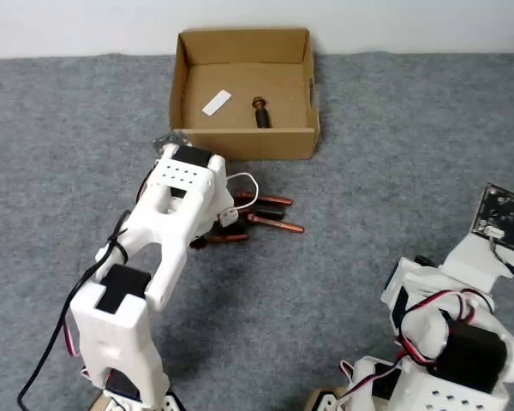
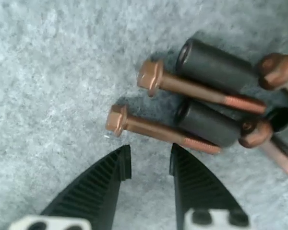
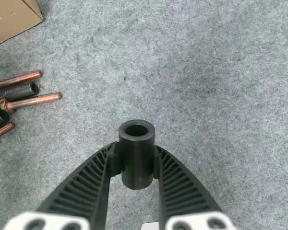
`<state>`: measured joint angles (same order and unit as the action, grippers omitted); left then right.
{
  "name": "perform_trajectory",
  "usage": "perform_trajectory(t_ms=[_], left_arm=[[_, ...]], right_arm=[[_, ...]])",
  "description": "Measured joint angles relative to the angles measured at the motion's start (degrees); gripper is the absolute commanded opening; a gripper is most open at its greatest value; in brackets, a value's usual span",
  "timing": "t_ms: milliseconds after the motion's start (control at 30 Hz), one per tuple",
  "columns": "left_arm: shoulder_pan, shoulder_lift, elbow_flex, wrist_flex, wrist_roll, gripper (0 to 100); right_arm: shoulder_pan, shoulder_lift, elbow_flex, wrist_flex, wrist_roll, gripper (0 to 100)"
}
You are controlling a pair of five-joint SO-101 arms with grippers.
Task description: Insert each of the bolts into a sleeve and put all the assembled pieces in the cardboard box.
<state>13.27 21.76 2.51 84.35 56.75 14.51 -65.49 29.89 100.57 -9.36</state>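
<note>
Several copper bolts and black sleeves lie in a loose pile point(image 1: 261, 214) on the grey carpet in front of the cardboard box point(image 1: 244, 144). My left gripper point(image 2: 150, 160) hangs open just short of the nearest bolt point(image 2: 158, 130), touching nothing. Behind it lie a second bolt point(image 2: 194, 89) and two sleeves point(image 2: 216, 67) point(image 2: 206, 124). My right gripper point(image 3: 136, 158) is shut on a black sleeve point(image 3: 136, 143), held off the carpet with its bore facing the camera. One assembled piece point(image 1: 261, 112) lies in the box.
A white label point(image 1: 216, 103) lies on the box floor. The left arm point(image 1: 176, 214) stretches from the front left over the pile. The right arm point(image 1: 450, 342) is folded at the front right. The box corner point(image 3: 12, 17) and pile point(image 3: 17, 96) appear beyond the right gripper.
</note>
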Motion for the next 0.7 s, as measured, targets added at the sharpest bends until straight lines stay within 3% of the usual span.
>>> perform_trajectory(t_ms=[700], left_arm=[[-4.4,5.2,-2.4,-1.8,0.0,14]], right_arm=[[0.0,0.0,0.0,0.0,0.0,0.9]])
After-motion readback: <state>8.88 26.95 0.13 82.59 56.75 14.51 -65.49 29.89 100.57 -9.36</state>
